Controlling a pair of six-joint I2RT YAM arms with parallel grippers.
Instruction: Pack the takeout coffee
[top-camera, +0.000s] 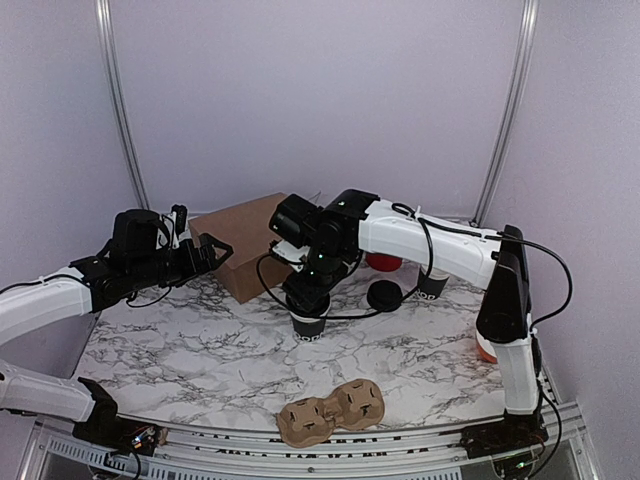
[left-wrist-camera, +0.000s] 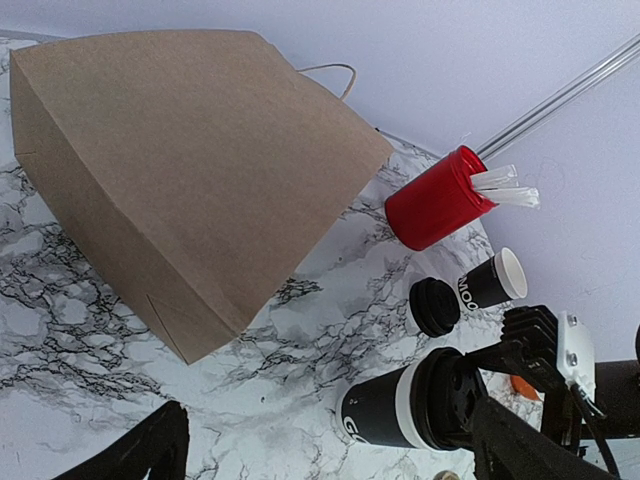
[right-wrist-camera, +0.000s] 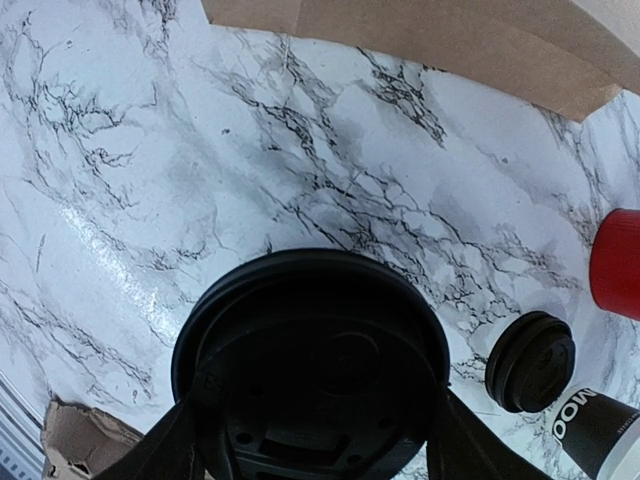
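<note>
The takeout coffee cup (top-camera: 309, 324) stands at the middle of the table, black with white lettering. My right gripper (top-camera: 307, 291) is right above it, shut on the round black lid (right-wrist-camera: 310, 365), fingers on both sides of the lid. In the left wrist view the lid (left-wrist-camera: 441, 397) sits on the cup (left-wrist-camera: 383, 410), with a white band of rim showing below it. The lid hides the cup in the right wrist view. My left gripper (top-camera: 205, 253) is open and empty, in the air at the left by the brown bag.
A brown paper bag (top-camera: 245, 256) lies at the back left. A second loose black lid (top-camera: 384, 295), the twin open cup (top-camera: 432, 285) and a red tub of sachets (top-camera: 383, 262) stand behind right. A cardboard cup carrier (top-camera: 332, 412) lies near the front edge.
</note>
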